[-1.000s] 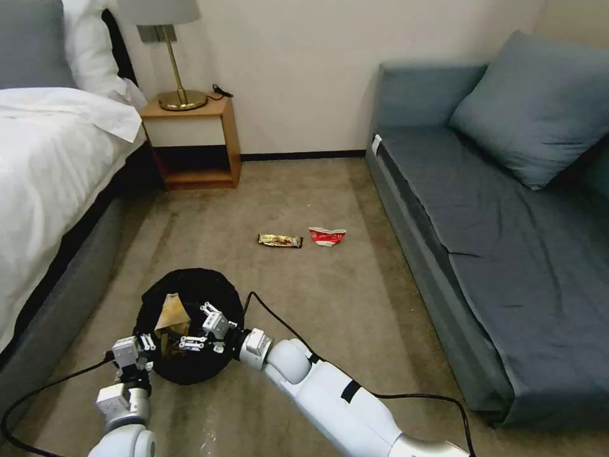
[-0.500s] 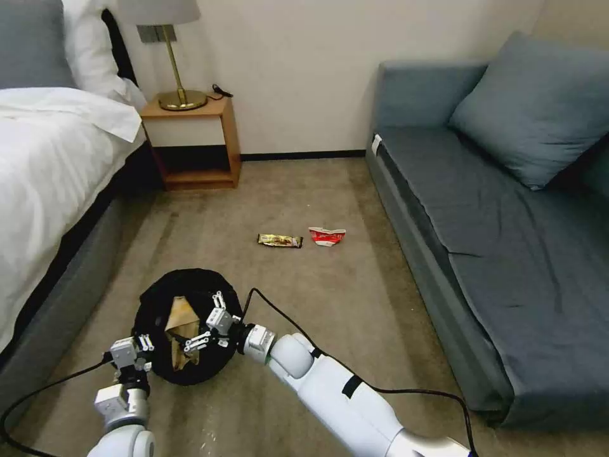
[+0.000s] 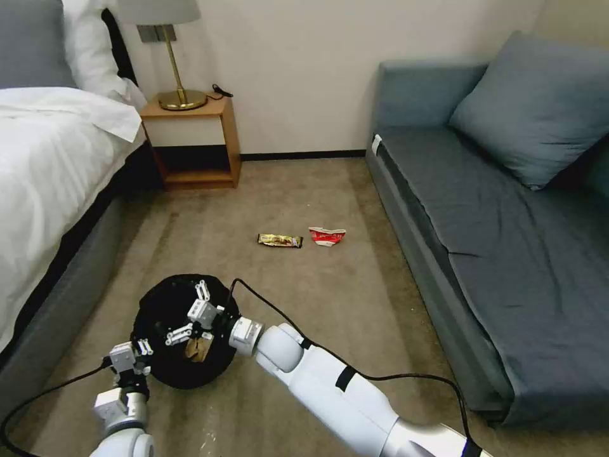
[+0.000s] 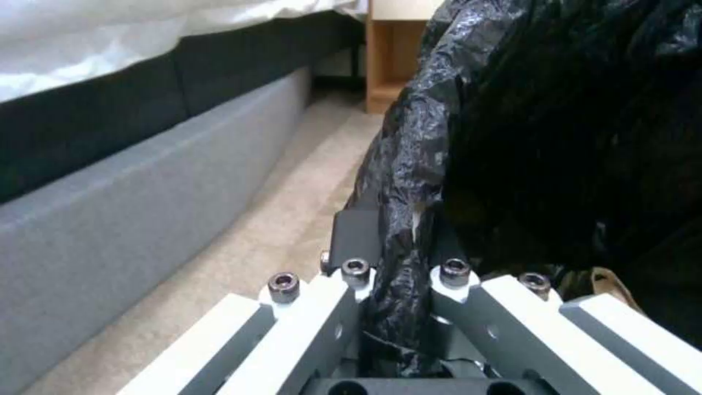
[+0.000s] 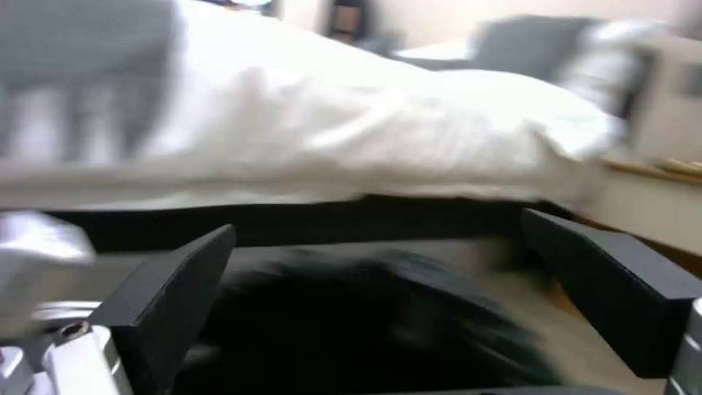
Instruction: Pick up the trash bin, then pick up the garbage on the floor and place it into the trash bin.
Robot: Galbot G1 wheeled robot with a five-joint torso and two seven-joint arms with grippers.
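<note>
The crumpled tan paper (image 3: 198, 348) now lies down inside the trash bin (image 3: 166, 304) — released by the right gripper (image 3: 188, 315), whose jaws stand spread above the rim. The left gripper (image 4: 398, 274) pinches the black liner. Snack wrapper (image 3: 280, 240) and carton (image 3: 327, 236) await on the carpet.

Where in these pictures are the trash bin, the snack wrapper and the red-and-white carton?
trash bin (image 3: 158, 304): head view, black bag lining near the rim.
snack wrapper (image 3: 280, 240): head view, middle of the wrapper.
red-and-white carton (image 3: 327, 236): head view, its red middle.
</note>
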